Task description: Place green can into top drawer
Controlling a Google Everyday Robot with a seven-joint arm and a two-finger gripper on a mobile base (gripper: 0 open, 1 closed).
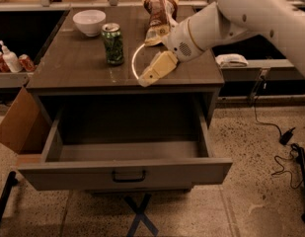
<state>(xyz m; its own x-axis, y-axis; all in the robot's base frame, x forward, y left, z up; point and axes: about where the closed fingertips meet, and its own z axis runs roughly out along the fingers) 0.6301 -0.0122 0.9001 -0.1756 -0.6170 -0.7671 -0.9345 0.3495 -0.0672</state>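
A white bowl is set near the far left corner of the table, and a crumpled snack bag is stood right of the middle of the far edge. Beyond the left edge, a white bottle and red cans are shelved (their labels cannot be read), and a cardboard box is leaned below them. On the floor past the right edge, black cables are strewn. The gripper is held over the table near the middle of its front edge.

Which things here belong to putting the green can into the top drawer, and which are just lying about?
In the job: green can, upright on the tabletop; top drawer, open; gripper, above the tabletop right of the can.
Lying about: white bowl; snack bag; cardboard box; white bottle.
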